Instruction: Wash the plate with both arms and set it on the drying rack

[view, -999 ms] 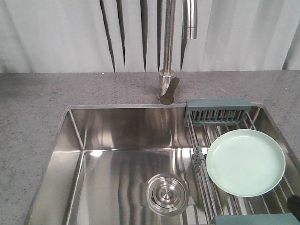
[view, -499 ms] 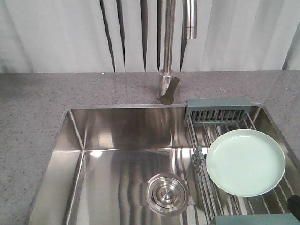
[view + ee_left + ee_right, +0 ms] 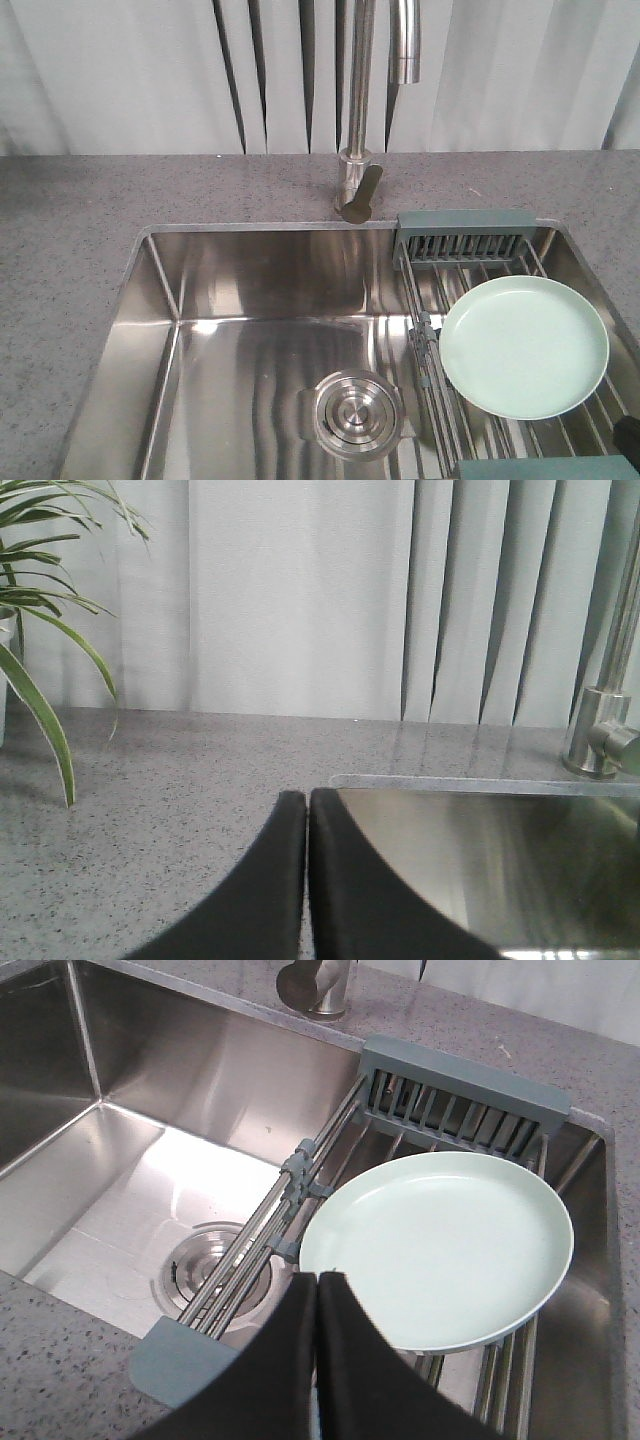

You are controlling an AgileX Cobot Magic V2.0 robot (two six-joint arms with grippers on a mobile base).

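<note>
From the front, the plate point(image 3: 524, 346) is lying flat on the drying rack point(image 3: 470, 250) over the sink point(image 3: 250, 330). The left gripper point(image 3: 306, 810) is hanging over the counter point(image 3: 150, 800), fingers pressed together, gripping nothing. The right gripper point(image 3: 317, 1295) is hovering at the plate's point(image 3: 440, 1245) near rim, fingers likewise closed and empty.

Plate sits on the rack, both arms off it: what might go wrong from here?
The plate lies flat with its left edge just inside the drying rack's left rails, over the sink; a nudge might tip it in. The right gripper, jaws shut, sits close to the rim and may bump it. The glossy surface may slip in a grasp.
</note>
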